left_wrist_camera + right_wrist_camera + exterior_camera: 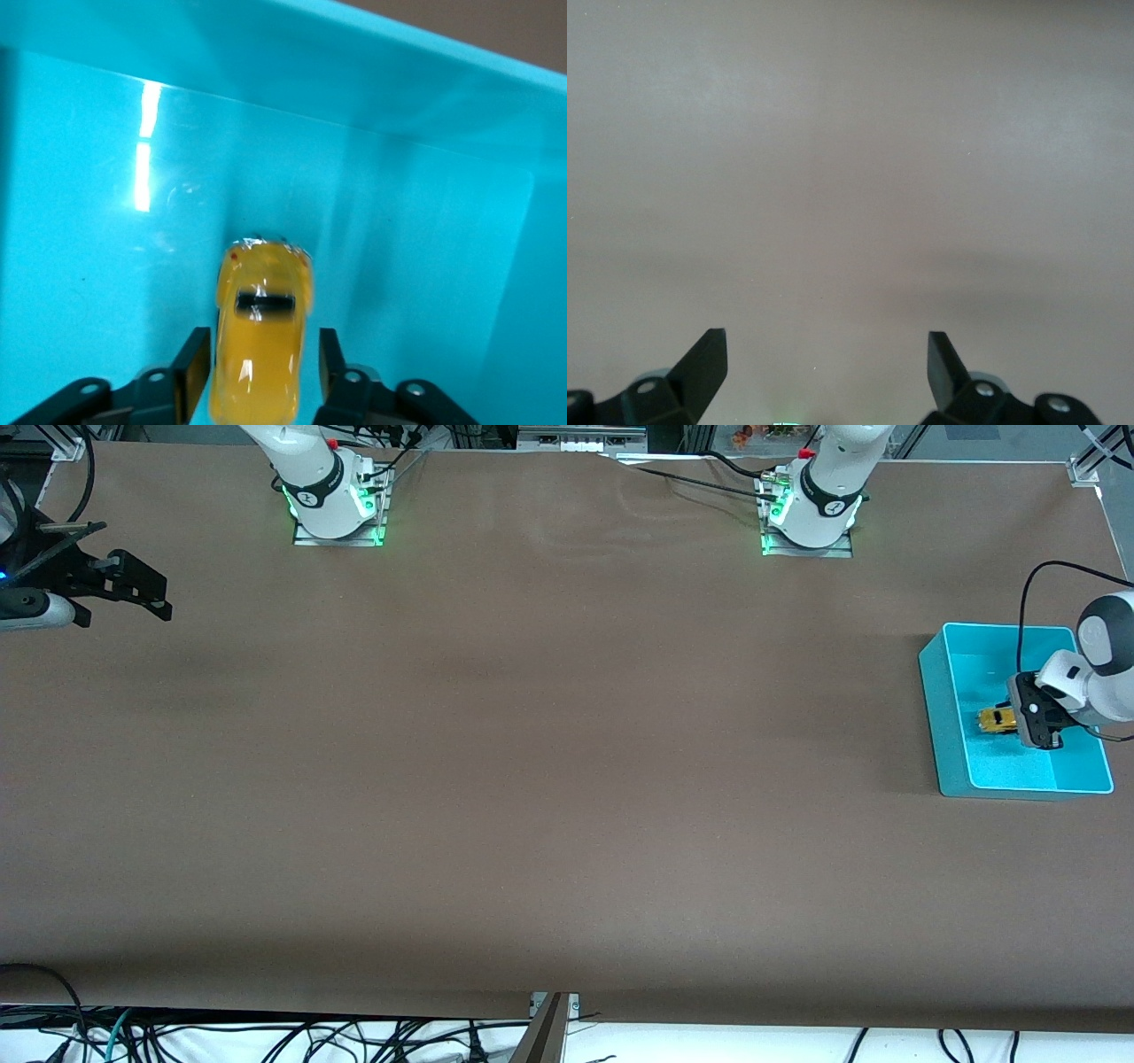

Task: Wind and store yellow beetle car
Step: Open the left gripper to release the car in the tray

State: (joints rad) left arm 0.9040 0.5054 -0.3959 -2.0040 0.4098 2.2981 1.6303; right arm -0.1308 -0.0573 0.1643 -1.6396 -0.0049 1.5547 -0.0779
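Note:
The yellow beetle car (996, 720) is inside the teal bin (932, 691) at the left arm's end of the table. In the left wrist view the car (261, 345) lies between the fingers of my left gripper (261, 372), over the bin's floor (89, 266). A thin gap shows on each side of the car, so the jaws stand slightly open around it. In the front view my left gripper (1013, 723) is low inside the bin. My right gripper (152, 593) is open and empty, waiting at the right arm's end of the table; its wrist view (827, 354) shows only bare tabletop.
The bin's walls (354, 80) rise close around the left gripper. The brown tabletop (549, 762) spreads between the two arms. Cables hang along the table edge nearest the front camera.

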